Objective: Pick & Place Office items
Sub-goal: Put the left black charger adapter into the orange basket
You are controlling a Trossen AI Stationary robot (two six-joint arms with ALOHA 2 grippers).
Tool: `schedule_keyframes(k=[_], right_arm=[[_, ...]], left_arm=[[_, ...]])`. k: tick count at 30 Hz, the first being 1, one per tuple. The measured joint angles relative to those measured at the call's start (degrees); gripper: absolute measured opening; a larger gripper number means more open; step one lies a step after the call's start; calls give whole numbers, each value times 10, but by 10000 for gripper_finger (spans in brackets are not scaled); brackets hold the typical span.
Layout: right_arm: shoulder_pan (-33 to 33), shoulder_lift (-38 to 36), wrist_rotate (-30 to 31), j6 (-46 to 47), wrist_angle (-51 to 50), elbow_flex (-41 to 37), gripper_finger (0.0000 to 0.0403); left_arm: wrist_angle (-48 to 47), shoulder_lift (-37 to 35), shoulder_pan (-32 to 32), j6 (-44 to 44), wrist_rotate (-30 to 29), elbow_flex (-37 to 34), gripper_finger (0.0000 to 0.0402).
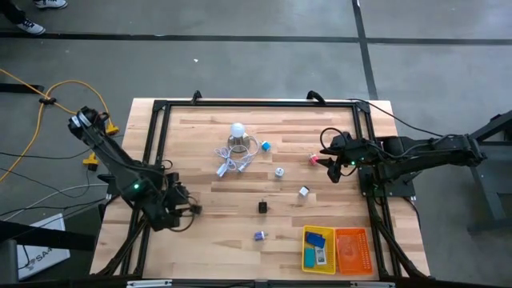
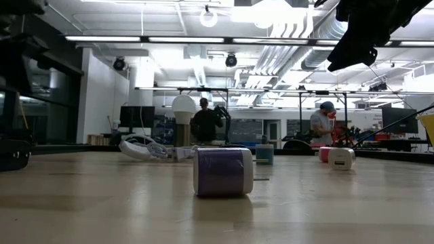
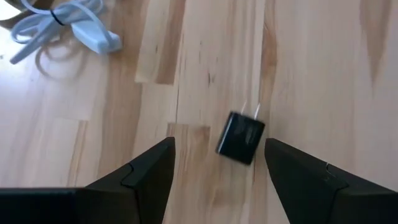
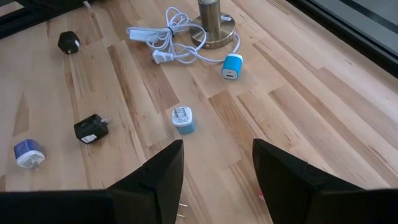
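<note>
While both dark arms hang over the pale wooden table [image 1: 208, 240], the nearest things are two mesh trays at its front right corner: a yellow tray [image 1: 318, 250] holding a blue block [image 1: 315, 239] and a small blue-and-white piece [image 1: 318, 257], and an orange tray [image 1: 353, 250] just beside it. A little further in lies a small blue-and-white plug adapter [image 1: 260, 235], seen close in the low view as a purple-banded cylinder on its side. At the table's left edge, the left gripper [image 1: 192, 208] stands with fingers spread wide and empty above the boards. Its wrist view shows a black plug adapter [image 3: 240, 137] with two metal prongs lying between and beyond the fingertips, untouched. Past mid-table sit a white cube [image 1: 304, 191] and a white-and-blue adapter [image 1: 279, 171]. On the right, the right gripper [image 1: 326, 152] hovers with fingers partly open and nothing between them, near a pink cube [image 1: 314, 159]. Farthest back stand a ball-topped lamp with a metal base [image 1: 237, 138], its looped white cord [image 1: 232, 164], and a light-blue adapter [image 1: 266, 146] just beside the base.
</note>
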Motion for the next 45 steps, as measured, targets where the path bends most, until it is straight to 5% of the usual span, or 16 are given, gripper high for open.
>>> schedule_keyframes(k=[10,22,45], right_arm=[[0,0,0,0,0,0,178],[0,0,0,0,0,0,178],[0,0,0,0,0,0,178]], left_arm=[[47,-7,-41,4,4,-66,239],[126,-7,-41,135,42,-94,239],[176,40,74,212,127,-94,239]])
